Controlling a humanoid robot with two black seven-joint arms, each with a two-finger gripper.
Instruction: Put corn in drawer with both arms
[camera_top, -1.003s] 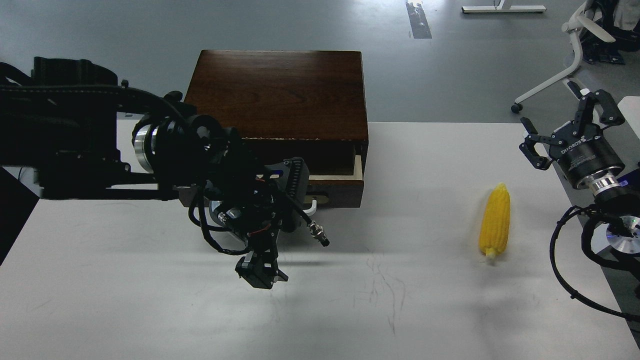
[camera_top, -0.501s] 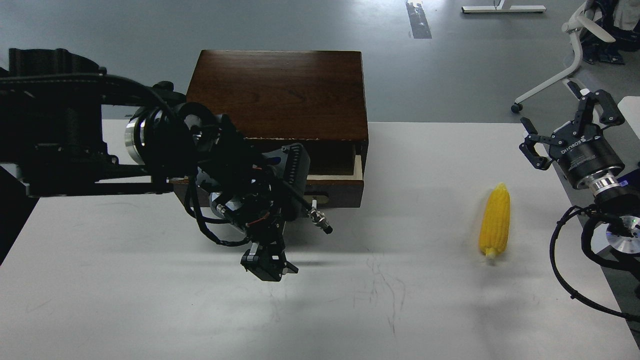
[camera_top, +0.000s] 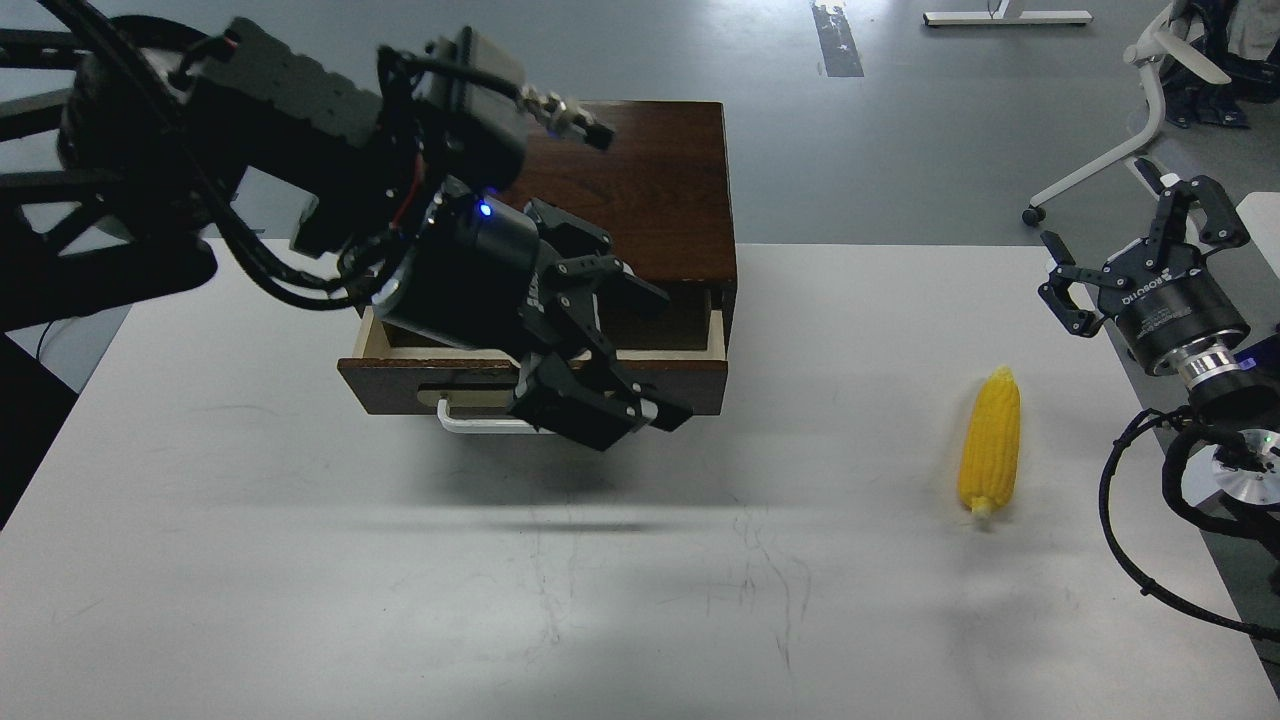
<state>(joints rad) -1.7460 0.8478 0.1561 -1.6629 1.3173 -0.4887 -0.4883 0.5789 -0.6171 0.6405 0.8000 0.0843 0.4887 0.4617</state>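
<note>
Dark brown wood fills the middle of your head view: the box (camera_top: 560, 180) sits at the far side of the white table (camera_top: 640, 560), and its drawer (camera_top: 530, 375) is pulled partly out, showing a strip of pale inner side behind the front panel and the white bar handle (camera_top: 480, 422). A second ago your left gripper (camera_top: 625, 350) hung low in front of the drawer, down near the table; now the arm has swung up and back, so the gripper sits over the drawer's opening with its jaws spread wide and nothing between them. The drawer itself looks no further out than it was. You can read that as the opening step being over and the left arm clearing away from the handle. The corn (camera_top: 990, 442) has not moved: it lies flat on the table well to the right of the box, tapered tip pointing away from you, pale stub toward you. Your right gripper (camera_top: 1135, 245) waits above and to the right of the corn, apart from it, jaws apart and empty, unchanged over the last second. The pickup is therefore still ahead, and the right arm is the nearer one for it.
</note>
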